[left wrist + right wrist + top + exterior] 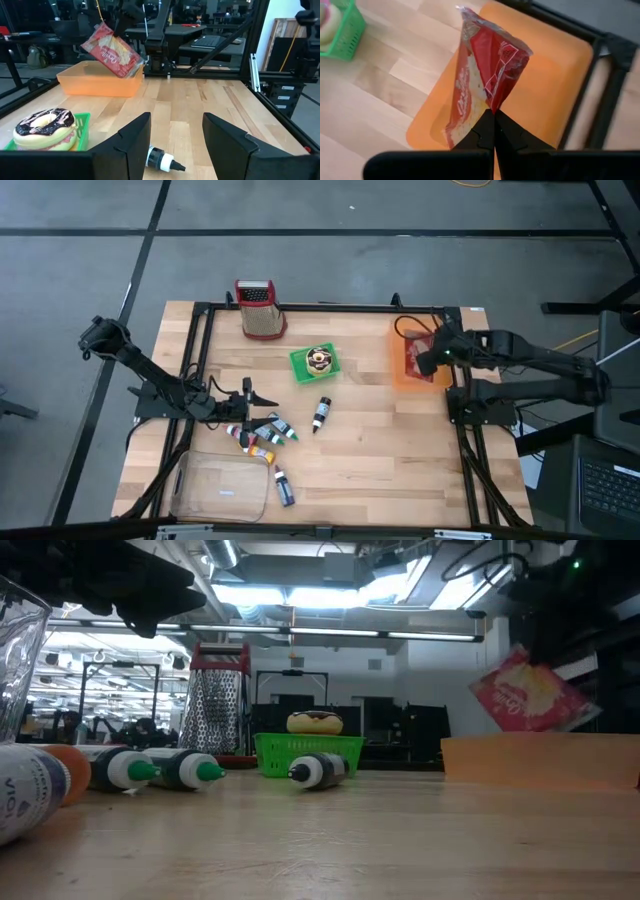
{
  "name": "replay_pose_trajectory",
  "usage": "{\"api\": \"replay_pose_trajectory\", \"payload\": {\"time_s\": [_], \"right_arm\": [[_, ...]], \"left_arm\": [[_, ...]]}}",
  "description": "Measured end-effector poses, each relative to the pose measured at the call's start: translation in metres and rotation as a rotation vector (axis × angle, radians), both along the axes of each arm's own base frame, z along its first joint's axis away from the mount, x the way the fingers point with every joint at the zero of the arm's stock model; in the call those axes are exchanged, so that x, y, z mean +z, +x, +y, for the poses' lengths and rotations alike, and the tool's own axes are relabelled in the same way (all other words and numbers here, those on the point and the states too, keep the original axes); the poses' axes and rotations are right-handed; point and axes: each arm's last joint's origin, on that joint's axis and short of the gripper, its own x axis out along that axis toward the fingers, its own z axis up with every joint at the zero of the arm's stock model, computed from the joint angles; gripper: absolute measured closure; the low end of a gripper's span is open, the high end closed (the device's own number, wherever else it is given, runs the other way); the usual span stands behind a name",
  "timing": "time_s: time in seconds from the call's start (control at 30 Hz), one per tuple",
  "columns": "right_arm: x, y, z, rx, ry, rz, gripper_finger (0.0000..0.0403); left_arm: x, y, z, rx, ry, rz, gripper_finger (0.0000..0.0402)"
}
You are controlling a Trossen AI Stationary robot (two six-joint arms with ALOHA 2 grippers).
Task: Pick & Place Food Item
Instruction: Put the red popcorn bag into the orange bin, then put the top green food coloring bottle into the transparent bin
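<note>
Red snack bag (485, 80) pinched by right gripper (493, 116), fingers clamped on its edge, hanging above orange tray (398, 376) at table's far right corner. Left gripper (172, 136) fingers apart, empty, near left edge.

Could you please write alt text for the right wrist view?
The right gripper, shut, holds a red snack bag by its edge above an orange tray on the wooden table. A green basket shows at one corner.
</note>
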Motion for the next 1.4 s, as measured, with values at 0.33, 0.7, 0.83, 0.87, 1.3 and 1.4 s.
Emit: {"api": "replay_pose_trajectory", "payload": {"time_s": [0.33,0.7,0.83,0.87,1.3,1.4], "right_arm": [[-0.041,-0.007,-0.023,-0.004,0.075,-0.009,0.0403],[-0.054,-0.006,-0.042,-0.018,0.131,-0.071,0.0402],[-0.056,-0.007,-0.045,-0.054,0.163,-0.083,0.0377],[-0.056,-0.007,-0.046,-0.057,0.164,-0.082,0.0365],[-0.05,-0.001,-0.052,-0.082,0.098,-0.148,0.018],[-0.037,0.005,-0.056,-0.041,0.053,-0.226,0.0169]], "left_arm": [[0.0,0.0,0.0,0.0,0.0,0.0,0.0227],[0.0,0.0,0.0,0.0,0.0,0.0,0.0227],[0.0,0.0,0.0,0.0,0.0,0.001,0.0227],[0.0,0.0,0.0,0.0,0.0,0.001,0.0227],[0.0,0.0,0.0,0.0,0.001,0.001,0.0227],[0.0,0.0,0.0,0.0,0.001,0.001,0.0227]]}}
